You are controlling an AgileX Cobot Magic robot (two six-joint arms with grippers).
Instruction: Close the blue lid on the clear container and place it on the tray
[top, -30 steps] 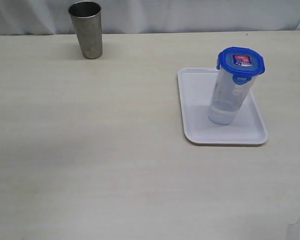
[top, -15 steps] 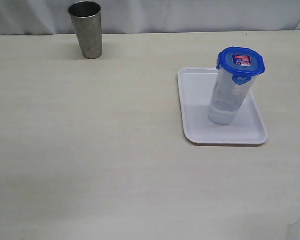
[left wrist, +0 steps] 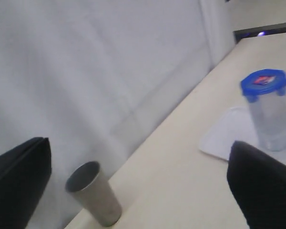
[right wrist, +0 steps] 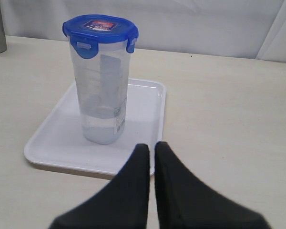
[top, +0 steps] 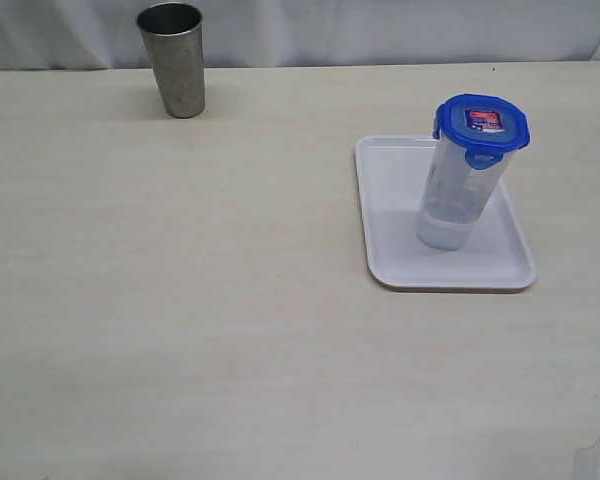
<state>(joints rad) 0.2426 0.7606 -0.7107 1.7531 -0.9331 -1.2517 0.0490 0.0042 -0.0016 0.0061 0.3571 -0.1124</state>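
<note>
Seeing blue lid [top: 482, 122] on clear container [top: 455, 195], upright on tray [top: 390, 255]. Wrist views only: left tool [left wrist: 139, 145] spread wide, right tool [right wrist: 152, 147] closed, empty.

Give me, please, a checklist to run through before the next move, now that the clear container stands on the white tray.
1. Round blue plastic lid sits on the tall clear plastic container: ok.
2. All four snap tabs pressed down: cannot tell.
3. Container upright inside the flat white rectangular tray: ok.
4. Right gripper shut, empty, not touching the container: ok.
5. Left gripper open, empty: ok.
6. Grey steel cup upright, far from the tray: ok.
</note>
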